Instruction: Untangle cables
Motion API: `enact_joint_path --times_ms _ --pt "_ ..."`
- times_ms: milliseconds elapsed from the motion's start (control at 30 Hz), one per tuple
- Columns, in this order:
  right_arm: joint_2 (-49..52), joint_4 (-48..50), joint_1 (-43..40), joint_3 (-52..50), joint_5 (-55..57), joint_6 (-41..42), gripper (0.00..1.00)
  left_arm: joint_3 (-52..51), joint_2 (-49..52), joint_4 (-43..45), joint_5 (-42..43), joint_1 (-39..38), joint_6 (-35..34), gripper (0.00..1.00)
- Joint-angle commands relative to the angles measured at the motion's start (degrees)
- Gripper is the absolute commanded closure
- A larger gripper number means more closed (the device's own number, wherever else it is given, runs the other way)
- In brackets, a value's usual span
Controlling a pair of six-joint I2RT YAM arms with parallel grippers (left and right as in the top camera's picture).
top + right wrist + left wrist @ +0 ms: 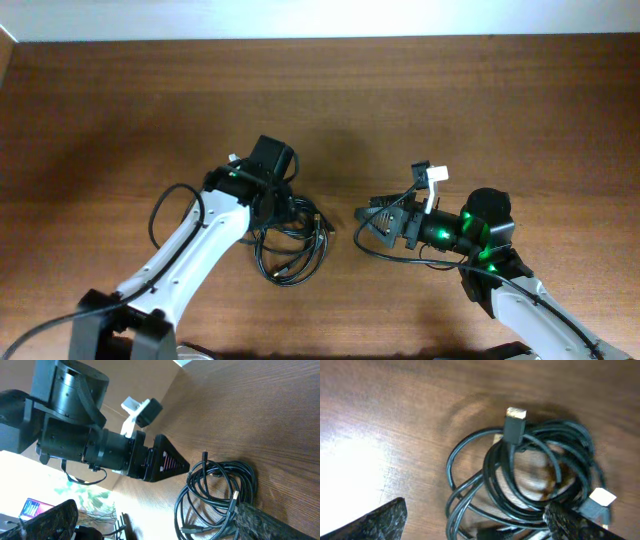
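We see the cables (297, 246) lying as one loose black coil on the wooden table (120, 110), just left of centre in the lower half of the overhead view. The left gripper (273, 207) hangs over the upper left edge of that coil. In the left wrist view its two fingers (377, 521) stand wide apart at the lower corners of the frame. The one at lower right overlaps the rim of the coil, though we cannot tell whether it touches. Inside the bundle we count several overlapping loops and at least three plugs, among them a metal-tipped plug (515, 421) at the top and a second plug (596, 502) at lower right. The right gripper (372, 224) sits to the right of the coil in the overhead view and points left toward it, with bare wood between them. Its fingers (46, 523) are also spread wide (they frame the coil from the bottom corners of the right wrist view), closing on nothing.
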Motion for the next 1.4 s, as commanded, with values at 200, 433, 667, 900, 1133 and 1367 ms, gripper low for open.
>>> enact_joint_path --times_ms 200,433,667,900,1133,1367 --pt "-0.2 0.0 -0.1 0.1 0.5 -1.0 0.00 0.1 9.5 -0.9 2.6 0.2 -0.4 0.54" --pt "-0.2 0.0 -0.1 0.1 0.6 -1.1 0.00 0.1 9.7 -0.5 3.7 0.2 -0.4 0.58" --pt "-0.2 0.0 -0.1 0.1 0.7 -1.5 0.00 -2.9 9.7 1.6 7.6 -0.1 -6.2 0.67" --pt "-0.2 0.0 -0.1 0.1 0.7 -1.5 0.00 -4.6 9.7 3.8 7.7 -0.1 -6.6 1.00" --pt "-0.2 0.0 -0.1 0.4 -5.8 -5.1 0.00 -0.8 2.8 8.0 9.0 -0.1 9.6 1.00" --pt "-0.2 -6.3 -0.1 5.2 -10.8 -5.7 0.01 -0.4 -17.3 16.2 11.4 -0.1 24.9 1.00"
